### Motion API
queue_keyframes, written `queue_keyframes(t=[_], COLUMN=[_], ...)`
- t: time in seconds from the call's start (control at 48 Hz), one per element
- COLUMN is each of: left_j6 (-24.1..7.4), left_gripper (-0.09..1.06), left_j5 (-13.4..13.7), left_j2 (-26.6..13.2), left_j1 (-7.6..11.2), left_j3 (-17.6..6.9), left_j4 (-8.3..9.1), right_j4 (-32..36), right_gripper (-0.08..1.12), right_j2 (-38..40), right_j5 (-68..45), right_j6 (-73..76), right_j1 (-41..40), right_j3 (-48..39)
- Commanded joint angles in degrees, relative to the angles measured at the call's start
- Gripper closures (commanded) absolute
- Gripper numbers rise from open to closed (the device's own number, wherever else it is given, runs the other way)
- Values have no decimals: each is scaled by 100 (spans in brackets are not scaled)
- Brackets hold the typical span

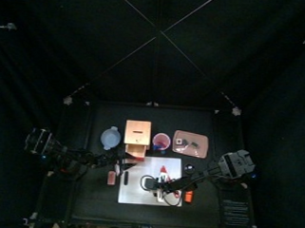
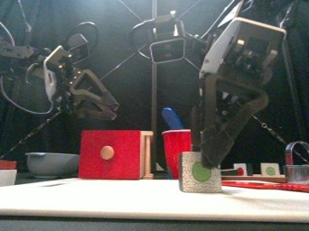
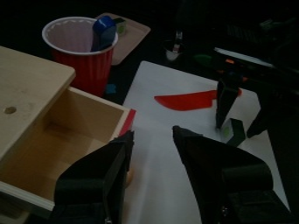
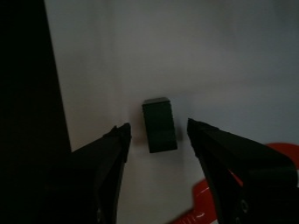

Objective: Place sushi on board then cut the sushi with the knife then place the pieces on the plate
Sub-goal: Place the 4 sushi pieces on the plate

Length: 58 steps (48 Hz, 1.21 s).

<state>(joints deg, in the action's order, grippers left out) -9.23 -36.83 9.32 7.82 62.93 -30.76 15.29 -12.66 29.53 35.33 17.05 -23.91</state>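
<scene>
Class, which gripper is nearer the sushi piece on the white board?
Right. The right gripper hangs over the sushi piece, open jaws either side; the left gripper hovers at the edge of the board, by the wooden box.

So the right gripper [image 2: 215, 153] hangs right at the top of a sushi piece [image 2: 201, 174] standing on the white board [image 2: 121, 200] (red knife [image 2: 259, 185] lying alongside), red cup [image 2: 176, 149] and wooden box [image 2: 117, 153] behind.

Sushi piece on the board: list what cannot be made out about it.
- Front view: the right claw covers part of the top edge of the sushi piece.
- Top view: the piece is hidden under that claw and its arm.
- Right wrist view: only its dark top shows, and its filling is out of sight.
</scene>
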Motion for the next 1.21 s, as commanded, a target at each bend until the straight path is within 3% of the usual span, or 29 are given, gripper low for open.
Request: queue_keyframes(t=[0.021, 0.167, 0.312, 0.604, 0.896, 1.083, 1.208], left_j6=[0, 9, 9, 0, -26, -44, -53], left_gripper=[16, 16, 16, 16, 16, 16, 16], left_j5=[44, 53, 88, 97, 97, 97, 97], left_j2=[26, 18, 18, 18, 18, 18, 62], left_j1=[9, 9, 9, 9, 9, -18, -53], left_j3=[-62, -62, -44, 9, -9, 26, 44], left_j4=[-44, -62, -79, -79, -62, 44, 88], right_j4=[9, 18, -44, -343, -624, -782, -870], right_gripper=[33, 45, 46, 46, 46, 46, 46], right_j2=[149, 369, 1187, 3568, 5361, 5616, 5370], right_j5=[18, 141, 255, 756, 1503, 1230, 369], right_j6=[0, 88, 141, 149, 167, 158, 149], right_j1=[-26, -97, -580, -2338, -4157, -5563, -6311], right_j3=[123, -9, -686, -2672, -3788, -4201, -4474])
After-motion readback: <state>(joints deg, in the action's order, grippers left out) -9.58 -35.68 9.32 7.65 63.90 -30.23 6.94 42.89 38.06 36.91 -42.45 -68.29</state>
